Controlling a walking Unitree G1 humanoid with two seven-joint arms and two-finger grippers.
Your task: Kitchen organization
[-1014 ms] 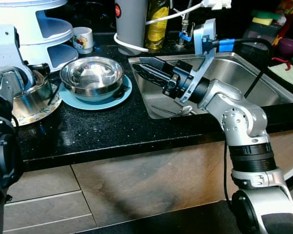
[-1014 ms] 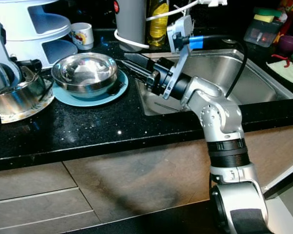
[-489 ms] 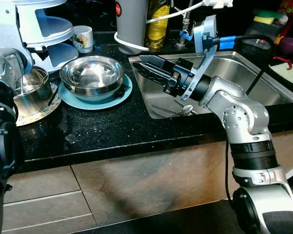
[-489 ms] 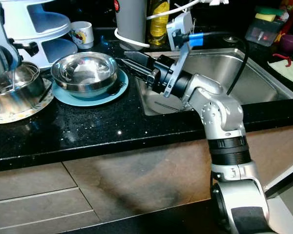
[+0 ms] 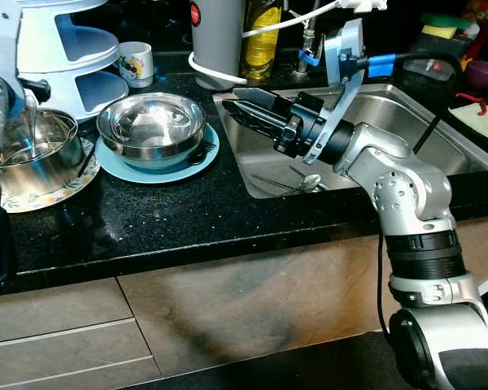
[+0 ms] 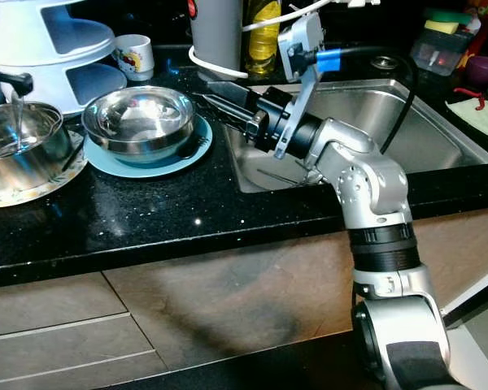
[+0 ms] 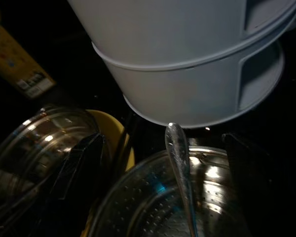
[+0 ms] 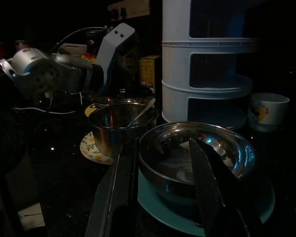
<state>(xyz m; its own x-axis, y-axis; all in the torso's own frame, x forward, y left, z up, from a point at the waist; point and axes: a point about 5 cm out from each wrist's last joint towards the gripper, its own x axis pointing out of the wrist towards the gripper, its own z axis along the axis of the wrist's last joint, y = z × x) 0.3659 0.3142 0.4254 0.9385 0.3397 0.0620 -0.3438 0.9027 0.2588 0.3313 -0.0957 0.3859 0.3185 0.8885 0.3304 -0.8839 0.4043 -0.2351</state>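
Observation:
A steel pot [image 5: 34, 150] stands on a floral plate [image 5: 61, 188] at the left of the black counter, with a spoon [image 7: 180, 168] leaning inside it. My left gripper [image 7: 164, 148] hangs open just above the pot's rim. Its two black fingers [image 7: 84, 163] are spread wide on either side of the spoon's handle without touching it. A steel bowl [image 5: 150, 126] rests on a teal plate [image 5: 193, 165] beside the pot. My right gripper [image 5: 230, 104] is open and empty. It hovers over the sink's left rim and points at the steel bowl, a little short of it.
A white tiered rack [image 5: 65, 41] and a small cup [image 5: 137, 63] stand behind the pot and bowl. A grey canister [image 5: 220, 36] and yellow bottle [image 5: 263, 41] sit by the tap. The steel sink [image 5: 423, 122] holds a spoon [image 5: 299, 183]. The counter's front edge [image 5: 187, 248] is near.
My left arm has risen above the pot, and the spoon now stands free in it. The right gripper has stayed still.

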